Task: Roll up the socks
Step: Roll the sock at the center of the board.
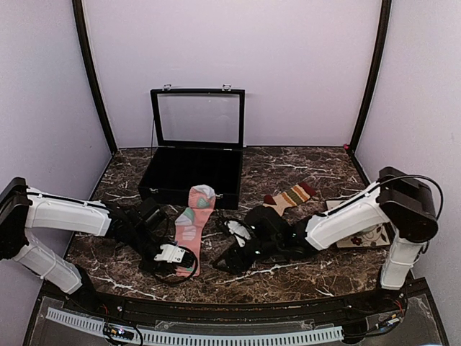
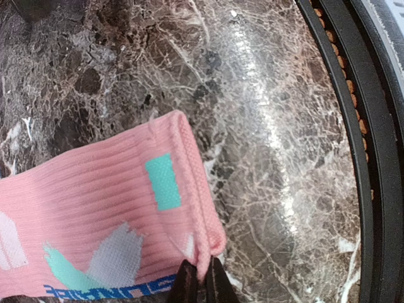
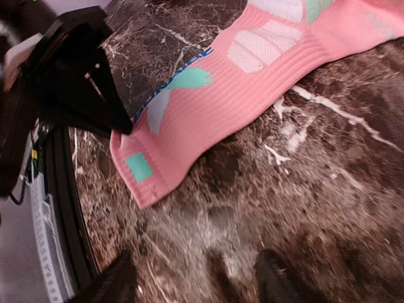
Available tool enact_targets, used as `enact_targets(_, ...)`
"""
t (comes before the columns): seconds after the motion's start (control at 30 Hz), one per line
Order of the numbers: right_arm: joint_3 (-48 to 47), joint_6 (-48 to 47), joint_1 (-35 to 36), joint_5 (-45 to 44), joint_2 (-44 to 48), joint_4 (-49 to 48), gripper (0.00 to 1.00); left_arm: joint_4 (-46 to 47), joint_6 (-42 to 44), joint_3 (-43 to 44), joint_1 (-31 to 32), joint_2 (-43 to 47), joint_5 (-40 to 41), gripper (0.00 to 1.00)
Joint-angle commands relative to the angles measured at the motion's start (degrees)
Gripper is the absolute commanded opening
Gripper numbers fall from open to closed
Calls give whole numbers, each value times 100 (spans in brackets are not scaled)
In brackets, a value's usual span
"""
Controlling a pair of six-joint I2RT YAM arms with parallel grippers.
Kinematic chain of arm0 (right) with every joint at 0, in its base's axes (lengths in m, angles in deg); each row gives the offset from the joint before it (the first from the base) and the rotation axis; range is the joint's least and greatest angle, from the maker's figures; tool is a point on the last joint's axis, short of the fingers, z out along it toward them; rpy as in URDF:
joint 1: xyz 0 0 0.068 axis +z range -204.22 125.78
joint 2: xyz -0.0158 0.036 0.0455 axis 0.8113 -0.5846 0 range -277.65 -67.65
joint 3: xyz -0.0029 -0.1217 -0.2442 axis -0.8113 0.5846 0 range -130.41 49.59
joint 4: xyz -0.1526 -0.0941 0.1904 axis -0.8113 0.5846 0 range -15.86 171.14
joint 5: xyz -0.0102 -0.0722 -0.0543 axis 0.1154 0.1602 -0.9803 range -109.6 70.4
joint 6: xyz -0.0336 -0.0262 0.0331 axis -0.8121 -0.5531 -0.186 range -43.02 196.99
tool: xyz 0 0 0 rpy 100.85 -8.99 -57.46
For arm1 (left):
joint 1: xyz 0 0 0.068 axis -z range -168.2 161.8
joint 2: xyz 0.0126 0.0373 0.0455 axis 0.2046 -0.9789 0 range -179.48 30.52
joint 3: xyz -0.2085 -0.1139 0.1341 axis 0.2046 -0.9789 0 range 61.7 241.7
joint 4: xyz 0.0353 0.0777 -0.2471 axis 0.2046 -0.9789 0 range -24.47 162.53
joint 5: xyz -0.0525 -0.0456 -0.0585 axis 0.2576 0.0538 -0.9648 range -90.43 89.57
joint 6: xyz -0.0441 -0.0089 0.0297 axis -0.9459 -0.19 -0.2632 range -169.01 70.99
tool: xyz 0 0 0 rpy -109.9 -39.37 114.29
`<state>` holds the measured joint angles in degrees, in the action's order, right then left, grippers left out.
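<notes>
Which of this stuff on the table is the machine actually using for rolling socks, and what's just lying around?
For the job: pink sock, its cuff pinched by the left gripper; tan striped sock.
Lying about: black box, lid up; patterned card at the right.

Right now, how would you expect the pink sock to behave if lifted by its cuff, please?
Probably floppy: the pink sock lies flat, edge wavy, so it would likely dangle from the left gripper pinching its cuff. Its ribbed knit probably resists slipping.
</notes>
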<state>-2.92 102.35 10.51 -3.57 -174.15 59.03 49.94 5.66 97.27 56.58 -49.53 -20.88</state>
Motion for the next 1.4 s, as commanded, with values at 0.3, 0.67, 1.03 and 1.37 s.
enact_targets(0.3,1114,-1456,-55,-2068,942,-2710,100,-1499,142,941,-914,-793,-1393,1)
enact_targets(0.67,1024,-3463,619,-1267,198,-2949,94,-2104,447,1311,-1247,-1242,-1723,7)
enact_targets(1.03,291,-4873,1145,-1494,-615,-2685,79,-2542,765,1577,-1387,-1538,-2006,11)
enact_targets(1.37,-409,-5644,1182,-1329,-1085,-1956,67,-2964,1025,2026,-1527,-1930,-2130,11)
